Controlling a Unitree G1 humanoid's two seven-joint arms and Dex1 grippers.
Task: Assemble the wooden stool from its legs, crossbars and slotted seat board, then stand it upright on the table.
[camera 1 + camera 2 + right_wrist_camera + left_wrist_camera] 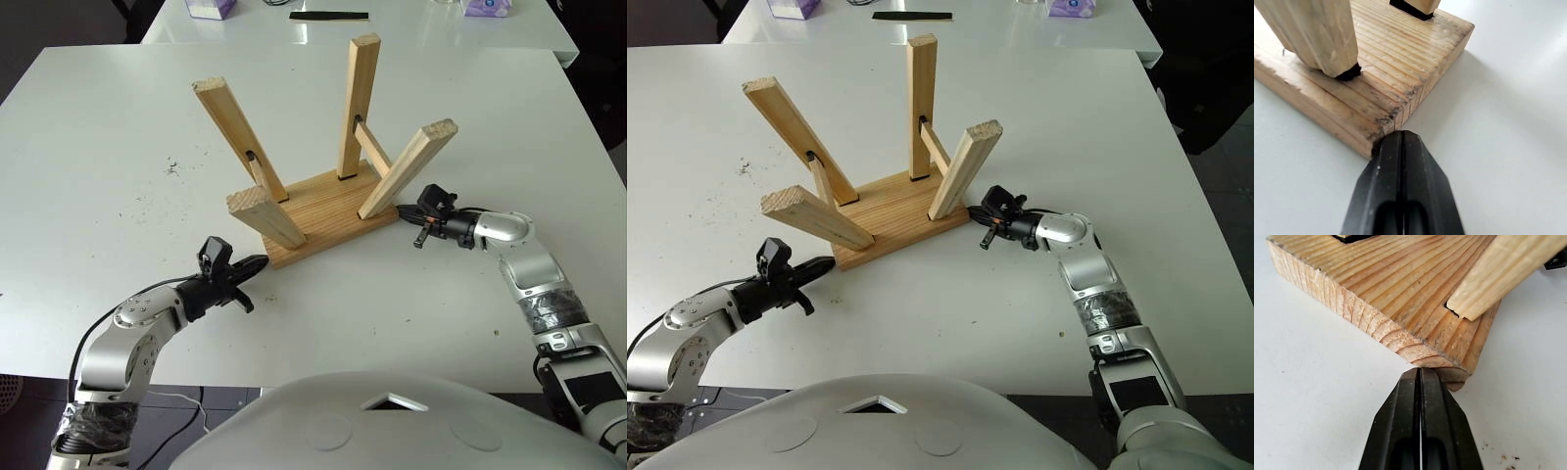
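The wooden stool lies upside down on the white table, its slotted seat board (318,220) flat and several legs (359,106) pointing up and outward, with crossbars (372,149) between them. My left gripper (263,262) is shut, its tip touching the board's near left corner (1447,374). My right gripper (401,211) is shut too, its tip against the board's right corner (1382,131). Neither gripper holds anything.
Dark crumbs (171,167) speckle the table left of the stool. Beyond the table's far edge stands a second white table with a black strip (328,16) and purple boxes (487,7). Free table surface (98,117) lies all around the stool.
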